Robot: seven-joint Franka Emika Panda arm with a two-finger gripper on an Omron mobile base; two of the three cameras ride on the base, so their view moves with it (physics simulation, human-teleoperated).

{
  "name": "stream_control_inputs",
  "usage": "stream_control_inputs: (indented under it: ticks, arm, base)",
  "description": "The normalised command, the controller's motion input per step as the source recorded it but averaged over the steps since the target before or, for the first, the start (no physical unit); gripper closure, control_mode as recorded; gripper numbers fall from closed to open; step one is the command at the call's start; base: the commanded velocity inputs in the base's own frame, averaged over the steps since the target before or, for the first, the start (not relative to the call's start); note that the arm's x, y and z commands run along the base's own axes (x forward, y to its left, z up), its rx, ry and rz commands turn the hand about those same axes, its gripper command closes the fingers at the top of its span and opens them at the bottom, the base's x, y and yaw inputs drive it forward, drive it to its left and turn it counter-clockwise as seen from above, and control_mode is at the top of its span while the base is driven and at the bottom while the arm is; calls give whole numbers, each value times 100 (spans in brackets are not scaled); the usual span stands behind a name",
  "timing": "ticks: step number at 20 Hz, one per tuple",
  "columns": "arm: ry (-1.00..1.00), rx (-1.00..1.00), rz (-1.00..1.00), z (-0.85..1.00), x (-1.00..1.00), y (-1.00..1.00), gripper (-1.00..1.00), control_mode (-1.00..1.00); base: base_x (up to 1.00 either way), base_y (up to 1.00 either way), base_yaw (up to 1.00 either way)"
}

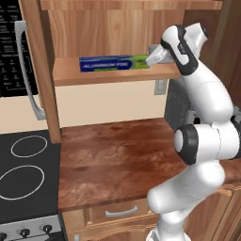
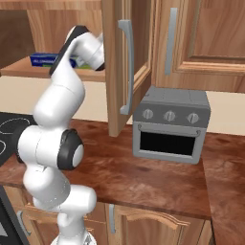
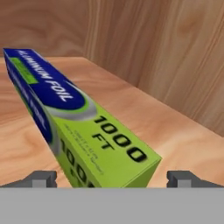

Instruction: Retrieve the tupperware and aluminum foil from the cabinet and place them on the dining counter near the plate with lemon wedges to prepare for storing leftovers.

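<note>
The aluminum foil (image 1: pixel 113 63) lies along the plank shelf (image 1: pixel 94 76) of the open cabinet, its green end pointing right. My gripper (image 1: pixel 151 60) is at that green end, open. In the hand view the foil (image 3: pixel 87 127) runs away from me to the upper left. Its green end sits between my two fingertips (image 3: pixel 43 178), which stand wide apart and do not touch it; the gripper (image 3: pixel 112 177) is level with the shelf. From the right, the foil (image 2: pixel 45 59) shows as a blue strip behind my arm. The cabinet door (image 2: pixel 127 62) hangs open. The tupperware shows in part, grey, behind my gripper; the dining counter is out of view.
Below the cabinet runs a wood worktop (image 1: pixel 113 155) with drawers. A black cooktop (image 1: pixel 23 174) and a microwave (image 1: pixel 14 52) are to its left. A grey toaster oven (image 2: pixel 171 123) stands on the worktop right of the open door.
</note>
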Motion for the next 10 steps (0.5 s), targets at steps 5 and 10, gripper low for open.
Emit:
stream_control_inputs:
  ticks: [5,10]
  arm:
    - [0,0,9,0,11,0,-100,-100]
    - [0,0,9,0,13,0,-100,-100]
  base:
    - [0,0,0]
    - [0,0,0]
